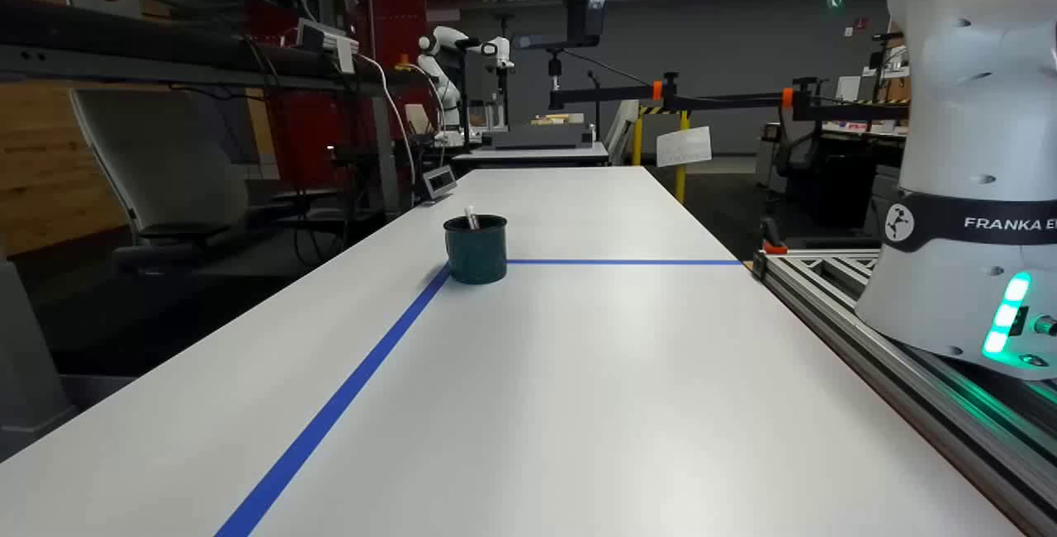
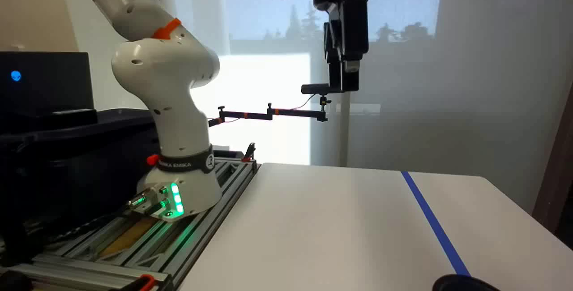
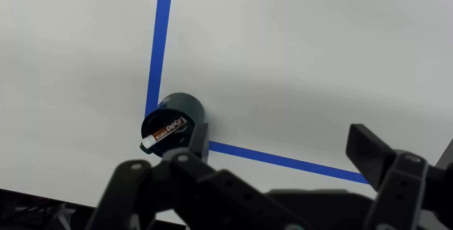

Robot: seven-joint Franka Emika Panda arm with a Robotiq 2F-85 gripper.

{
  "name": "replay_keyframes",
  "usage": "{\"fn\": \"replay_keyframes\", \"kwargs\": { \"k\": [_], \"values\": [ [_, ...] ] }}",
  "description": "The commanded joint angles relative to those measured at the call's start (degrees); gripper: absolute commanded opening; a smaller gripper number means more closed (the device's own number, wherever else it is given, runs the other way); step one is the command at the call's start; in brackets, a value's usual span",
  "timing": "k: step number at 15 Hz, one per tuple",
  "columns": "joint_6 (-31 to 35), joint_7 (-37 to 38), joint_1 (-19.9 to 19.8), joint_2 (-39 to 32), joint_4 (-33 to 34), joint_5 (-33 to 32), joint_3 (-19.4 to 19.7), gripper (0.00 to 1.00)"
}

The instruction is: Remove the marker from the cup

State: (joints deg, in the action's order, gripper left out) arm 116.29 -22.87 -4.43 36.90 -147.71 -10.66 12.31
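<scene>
The marker (image 3: pixel 166 132) is in the cup (image 3: pixel 184 101), leaning at a slant. In the wrist view its white end is at the rim (image 3: pixel 170 108), near the handle (image 3: pixel 145 149), and its brown barrel, lettered EXPO, runs across the inside of the cup. In an exterior view the white end (image 1: pixel 471 216) pokes up just above the rim. The cup stands upright on the white desk (image 1: pixel 619 372), where two strips of blue tape (image 3: pixel 272 159) meet. In an exterior view the cup's dark rim (image 2: pixel 462 277) is cut off by the bottom edge of the view.

The gripper (image 3: pixel 277 136) is spread wide: in the wrist view its two fingers (image 3: pixel 370 155) stand far apart, and the one nearer the cup hides part of it. In both exterior views it hangs high above the desk, pointing down.

The arm (image 2: pixel 165 67) stands on a metal frame (image 2: pixel 217 219) along the desk's side, a green light (image 2: pixel 177 198) glowing on its base. A grey chair (image 1: pixel 161 157) is across the desk from it, and beyond the desk's far end a second arm (image 1: pixel 446 92) stands in the background.
</scene>
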Motion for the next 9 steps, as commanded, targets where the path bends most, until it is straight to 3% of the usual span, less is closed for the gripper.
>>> {"fn": "replay_keyframes", "kwargs": {
  "k": [1,9],
  "values": [
    [-0.1,0.0,-0.1,0.0,0.1,0.1,-0.1,1.00],
    [1.7,1.6,-0.3,-0.8,-0.6,0.0,-0.6,1.00]
  ]
}}
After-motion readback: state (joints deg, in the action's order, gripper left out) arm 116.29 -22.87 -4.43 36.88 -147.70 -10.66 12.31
